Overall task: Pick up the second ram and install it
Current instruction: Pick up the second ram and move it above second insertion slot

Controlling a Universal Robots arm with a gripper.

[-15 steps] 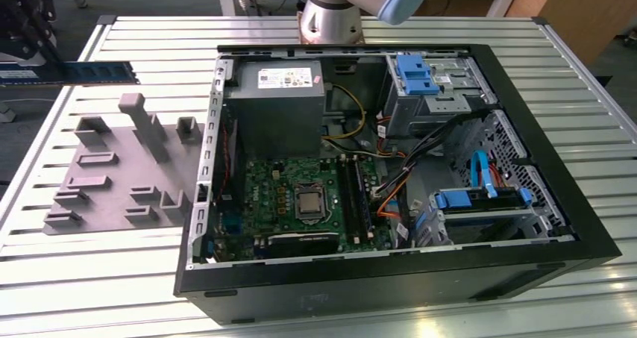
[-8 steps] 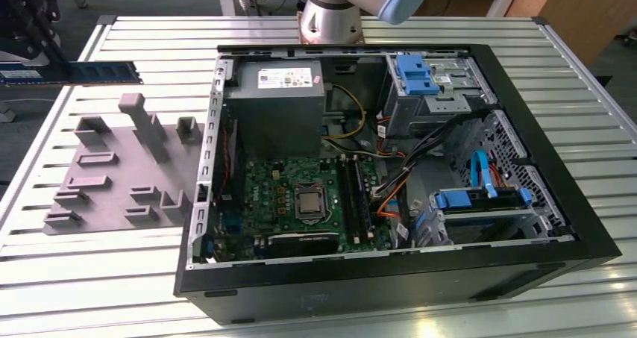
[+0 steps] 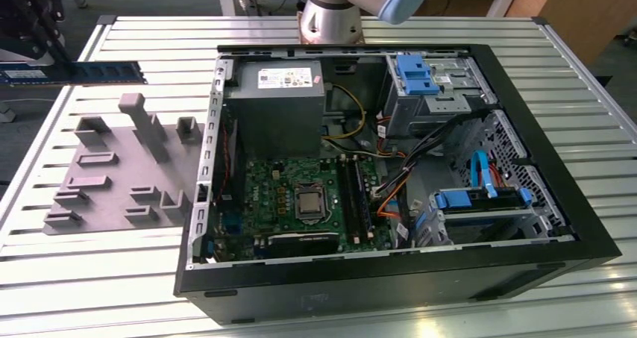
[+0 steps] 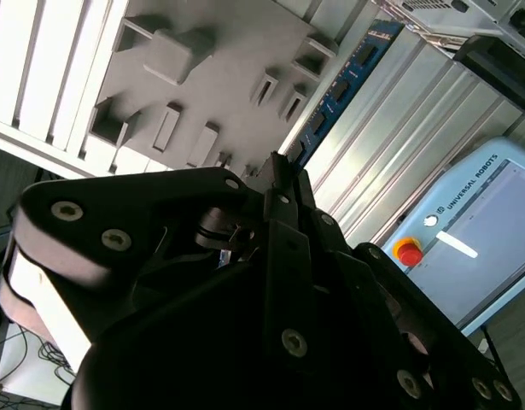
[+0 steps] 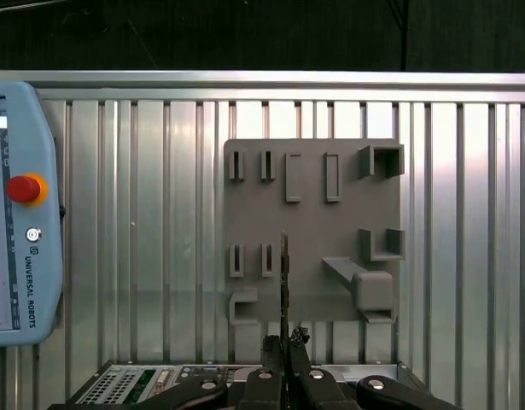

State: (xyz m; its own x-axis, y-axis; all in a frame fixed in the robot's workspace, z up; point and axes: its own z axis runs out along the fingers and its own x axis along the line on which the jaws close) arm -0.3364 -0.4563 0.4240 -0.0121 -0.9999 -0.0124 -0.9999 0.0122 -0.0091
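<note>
Gripper [image 5: 284, 346] clamped on second ram [image 3: 104, 72], long axis sticking straight out fwd; mobo [image 3: 274, 181] well off to the exterior view's right

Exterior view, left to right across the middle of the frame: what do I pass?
Grey slotted fixture plate → green motherboard inside the open black computer case → light-blue plastic drive bracket. The long blue ram stick held by the gripper sits higher in the frame than the plate, so it is left out.

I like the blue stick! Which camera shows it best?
The exterior view: the second ram shows its flat blue side. The second wrist view shows part of it; the first wrist view shows its thin edge.
</note>
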